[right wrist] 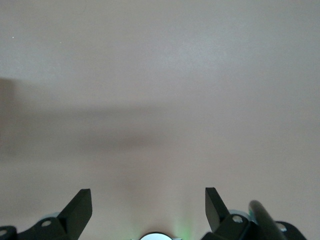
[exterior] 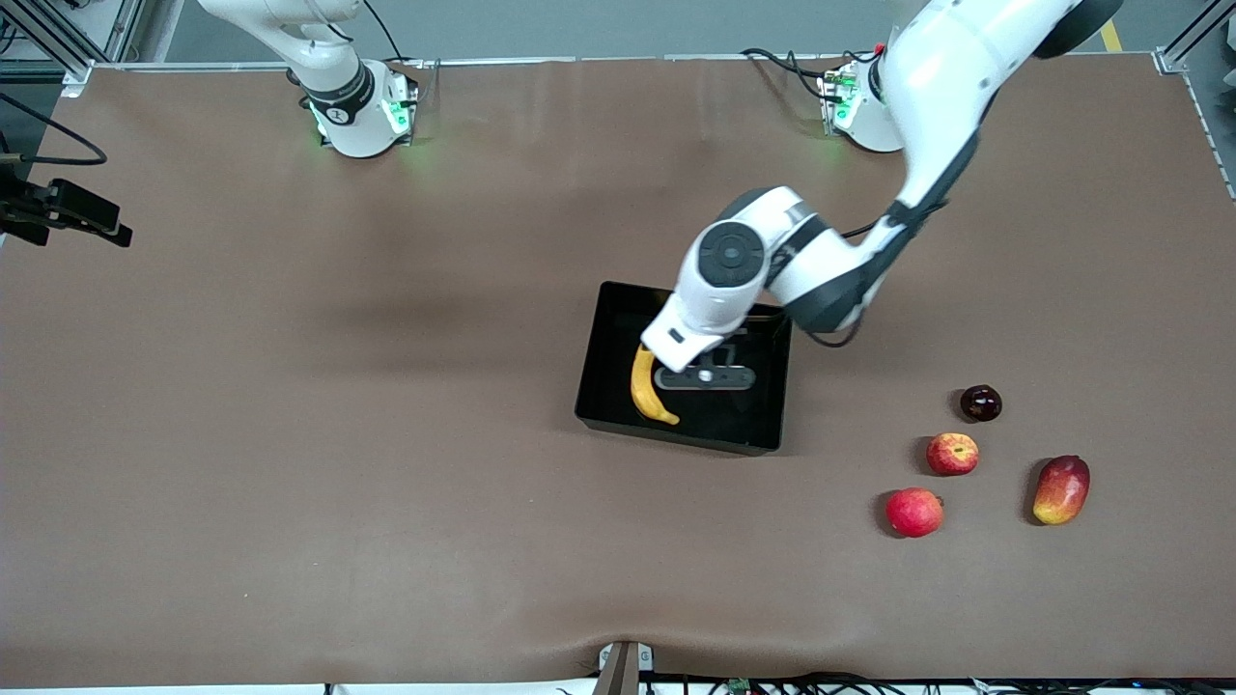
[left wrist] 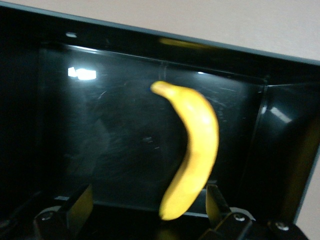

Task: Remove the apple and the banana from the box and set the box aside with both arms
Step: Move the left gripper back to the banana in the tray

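Note:
The black box [exterior: 682,439] stands mid-table. The yellow banana [exterior: 647,388] lies on its floor, at the side toward the right arm's end. My left gripper [exterior: 688,367] hangs over the box, just above the banana. In the left wrist view the gripper [left wrist: 148,196] is open and empty. The banana [left wrist: 196,150] lies below it on the box floor [left wrist: 100,140], with one end close to one finger [left wrist: 215,199]. The red apple with yellowish patches [exterior: 953,454] sits on the table toward the left arm's end. My right gripper [right wrist: 148,200] is open and empty over bare table and waits.
Beside the apple are a pink-red round fruit [exterior: 913,512], nearer the front camera, a dark round fruit [exterior: 980,403], farther from it, and a red-yellow mango [exterior: 1061,489]. The right arm's base [exterior: 359,111] stands at the table's back edge. My black right gripper juts in at the right arm's end.

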### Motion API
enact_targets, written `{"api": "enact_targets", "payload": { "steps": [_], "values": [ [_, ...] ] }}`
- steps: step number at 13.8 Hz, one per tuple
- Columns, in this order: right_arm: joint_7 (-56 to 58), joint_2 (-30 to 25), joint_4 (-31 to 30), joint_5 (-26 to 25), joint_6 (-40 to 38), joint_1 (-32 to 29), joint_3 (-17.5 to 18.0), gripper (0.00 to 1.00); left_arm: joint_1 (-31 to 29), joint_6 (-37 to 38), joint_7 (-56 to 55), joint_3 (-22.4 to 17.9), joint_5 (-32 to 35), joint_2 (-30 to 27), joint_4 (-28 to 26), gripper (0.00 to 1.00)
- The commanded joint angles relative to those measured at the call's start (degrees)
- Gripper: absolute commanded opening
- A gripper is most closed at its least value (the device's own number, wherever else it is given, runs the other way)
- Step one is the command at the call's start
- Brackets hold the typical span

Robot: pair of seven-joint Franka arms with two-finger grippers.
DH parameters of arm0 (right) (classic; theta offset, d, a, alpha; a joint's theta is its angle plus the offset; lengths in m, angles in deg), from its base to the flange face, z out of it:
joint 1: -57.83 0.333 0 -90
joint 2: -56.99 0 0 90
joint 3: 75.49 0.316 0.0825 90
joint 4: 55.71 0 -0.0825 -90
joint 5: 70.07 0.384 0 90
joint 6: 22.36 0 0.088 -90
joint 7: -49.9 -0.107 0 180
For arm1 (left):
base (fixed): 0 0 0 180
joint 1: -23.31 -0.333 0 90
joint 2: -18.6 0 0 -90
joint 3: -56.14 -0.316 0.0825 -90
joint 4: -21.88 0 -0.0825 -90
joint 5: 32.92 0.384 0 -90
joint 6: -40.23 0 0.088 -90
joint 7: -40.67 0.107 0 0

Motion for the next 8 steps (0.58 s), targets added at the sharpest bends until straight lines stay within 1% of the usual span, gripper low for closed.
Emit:
{"api": "enact_targets", "payload": {
  "steps": [1, 3, 6, 7, 8],
  "values": [
    [0.69, 0.29, 0.85, 0.79, -0.76, -0.44, 0.14, 1.00, 1.63, -5.52, -0.84, -0.38, 2.56, 3.68, 0.90, 1.00],
    [0.77, 0.55, 0.76, 0.70, -0.76, -0.26, 0.14, 1.00, 3.65, -8.26, -0.84, -1.08, 2.65, 5.44, 0.90, 1.00],
    [2.35, 0.99, 0.76, 0.70, -0.76, -0.35, 0.14, 1.00, 9.09, -8.44, -0.66, -6.96, 4.58, 6.32, 0.90, 1.00],
    [3.05, 1.95, 0.67, 0.70, -0.93, -0.26, 0.14, 1.00, 10.50, -8.44, -0.66, -7.85, 4.93, 7.02, 0.90, 0.97],
    [3.41, 2.65, 0.76, 0.70, -1.37, -0.18, 0.14, 1.00, 11.04, -8.44, -0.57, -8.12, 4.94, 7.90, 0.90, 0.90]
  ]
}}
